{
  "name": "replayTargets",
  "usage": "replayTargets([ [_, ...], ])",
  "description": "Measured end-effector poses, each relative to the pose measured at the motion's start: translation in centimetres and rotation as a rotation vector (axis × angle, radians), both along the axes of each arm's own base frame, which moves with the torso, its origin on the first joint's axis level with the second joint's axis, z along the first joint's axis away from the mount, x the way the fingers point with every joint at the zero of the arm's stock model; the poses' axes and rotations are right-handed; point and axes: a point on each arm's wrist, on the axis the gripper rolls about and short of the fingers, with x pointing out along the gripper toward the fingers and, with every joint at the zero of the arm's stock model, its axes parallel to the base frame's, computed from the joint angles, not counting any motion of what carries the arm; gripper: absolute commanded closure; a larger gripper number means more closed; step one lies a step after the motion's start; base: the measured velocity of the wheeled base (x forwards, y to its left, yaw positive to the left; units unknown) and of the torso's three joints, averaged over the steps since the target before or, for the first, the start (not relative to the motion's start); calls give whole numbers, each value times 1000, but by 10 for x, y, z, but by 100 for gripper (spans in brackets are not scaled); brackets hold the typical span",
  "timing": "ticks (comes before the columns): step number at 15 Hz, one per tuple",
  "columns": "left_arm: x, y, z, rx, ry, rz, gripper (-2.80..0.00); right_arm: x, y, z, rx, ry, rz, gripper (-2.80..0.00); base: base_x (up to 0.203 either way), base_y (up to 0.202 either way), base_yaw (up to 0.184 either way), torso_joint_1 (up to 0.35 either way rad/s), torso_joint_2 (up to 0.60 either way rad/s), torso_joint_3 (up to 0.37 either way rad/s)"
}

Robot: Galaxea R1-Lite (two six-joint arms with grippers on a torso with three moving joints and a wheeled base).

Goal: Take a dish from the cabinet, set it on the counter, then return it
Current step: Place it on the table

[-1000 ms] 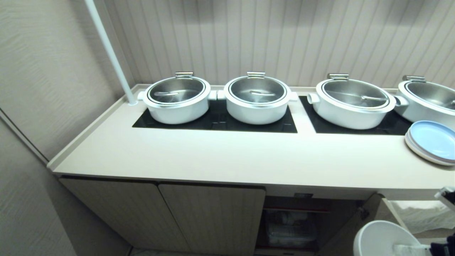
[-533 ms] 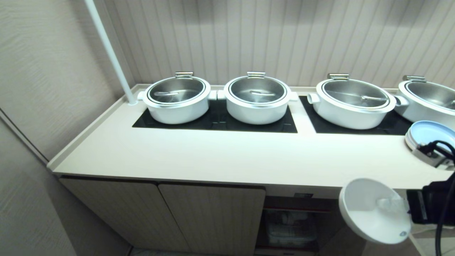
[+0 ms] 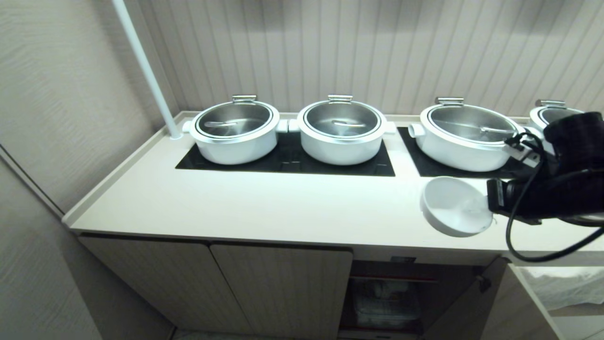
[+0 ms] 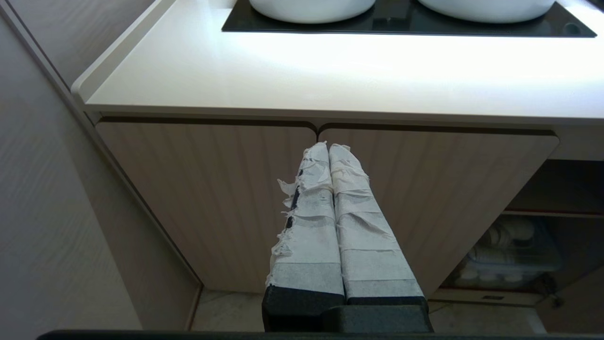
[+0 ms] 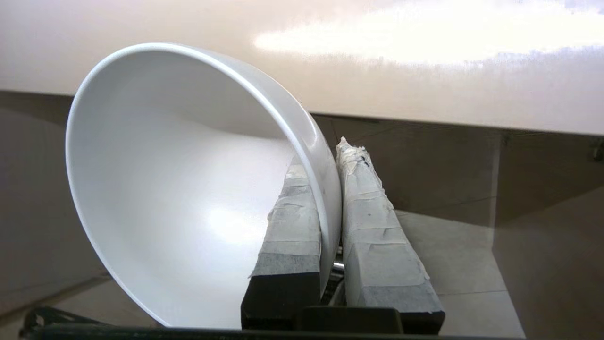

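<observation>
You had the right tool (image 5: 325, 189) clamped on the rim of the dish (image 3: 455, 207): one taped finger (image 5: 290, 231) inside the bowl, the other against its outer wall, with only the wall's thickness between them. In the head view the right arm (image 3: 549, 196) came in from the right edge roughly level, forearm reaching leftward, cable looped beneath it. The dish was tilted a little, its mouth facing mostly up, held over the front right part of the desk (image 3: 264, 208); you could not tell from these views whether its lower edge touched the surface or hung just above it. It sat in front of the third pot (image 3: 467, 137), near the black cooktop panel (image 3: 288, 160). Below, the cabinet (image 3: 283, 283) had its right-hand section open, with stacked white ware (image 4: 512, 236) on a shelf inside. Your left tool (image 4: 329, 148) was parked low in front of the closed ribbed doors, taped fingers pressed together, holding nothing.
</observation>
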Motion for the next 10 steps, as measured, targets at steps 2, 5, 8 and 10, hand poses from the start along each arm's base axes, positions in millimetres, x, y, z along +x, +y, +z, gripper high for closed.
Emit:
replayTargets([
  [2,0,0,0,0,0,-1,0,20,-2,-5,10,21,-36,0,0,0,0,0,0,0],
  [5,0,0,0,0,0,0,0,47,-5,-10,15,43,-95,0,0,0,0,0,0,0],
  [8,0,0,0,0,0,-1,0,71,-10,-11,19,58,-117,0,0,0,0,0,0,0],
  [10,0,0,0,0,0,0,0,87,-15,-12,19,71,-132,0,0,0,0,0,0,0],
])
